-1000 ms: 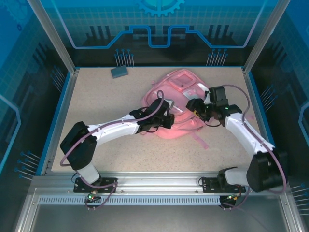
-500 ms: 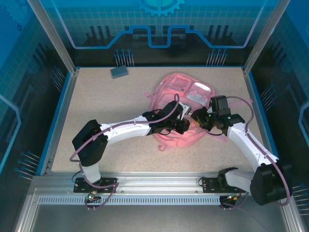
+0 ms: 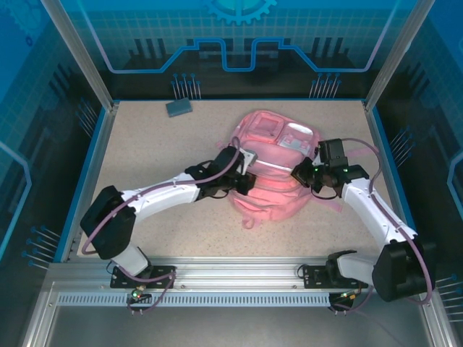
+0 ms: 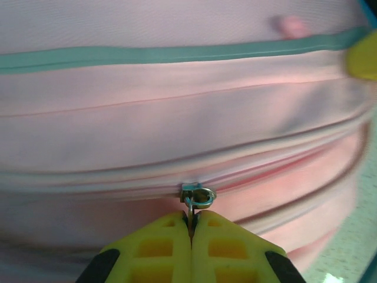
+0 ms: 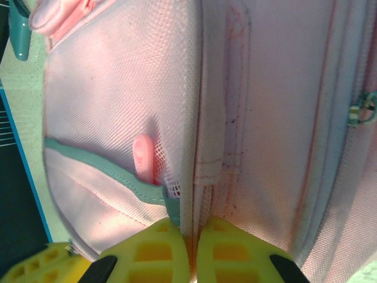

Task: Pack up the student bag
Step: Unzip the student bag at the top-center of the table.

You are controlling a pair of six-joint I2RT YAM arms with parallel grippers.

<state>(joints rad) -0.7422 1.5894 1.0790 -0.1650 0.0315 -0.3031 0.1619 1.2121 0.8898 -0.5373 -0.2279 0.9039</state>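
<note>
While the right claw (image 5: 191, 239) pinches a seam (image 5: 191, 177) of the soft pink fabric student bag (image 3: 278, 195), seemingly bracing it, the left claw (image 4: 191, 227) is clamped on the metal zip pull (image 4: 197, 196).

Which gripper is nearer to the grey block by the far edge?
Left. The left gripper, pinching the student bag's zip pull, is on the side toward the grey block; the right gripper pinches the farther, opposite side.

Overhead view bright, even, sharp; soft shadows on surface (image 3: 159, 159). Left wrist view blurred; student bag (image 4: 177, 118) fabric smeared.
</note>
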